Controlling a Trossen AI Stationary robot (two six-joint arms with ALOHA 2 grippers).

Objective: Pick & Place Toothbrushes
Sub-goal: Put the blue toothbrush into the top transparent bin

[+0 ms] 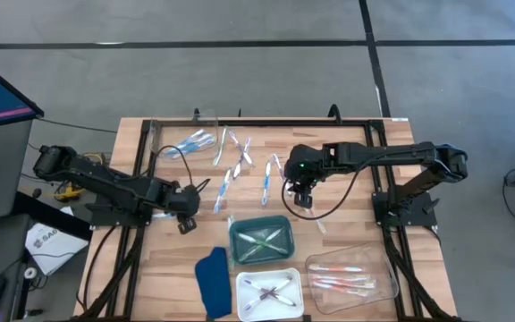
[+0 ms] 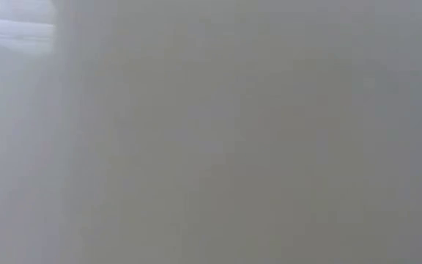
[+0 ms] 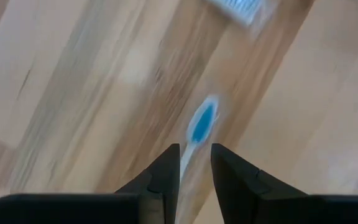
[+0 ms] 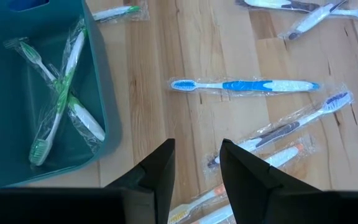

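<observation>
Near table centre, left gripper (image 3: 195,163) parted over a blue toothbrush (image 3: 202,123), right gripper (image 4: 197,163) parted and empty (trays (image 1: 259,240) partly filled, several loose toothbrushes (image 1: 236,165) left)

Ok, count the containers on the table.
4: a teal tray at the centre, a white tray below it in the high view, a clear tray right of that, and a clear container at the far left. None seems hidden.

Overhead camera looks straight down on my whole worktop (image 1: 347,259); my wrist cameras sit close above its wood; low view shows only grey blur.
</observation>
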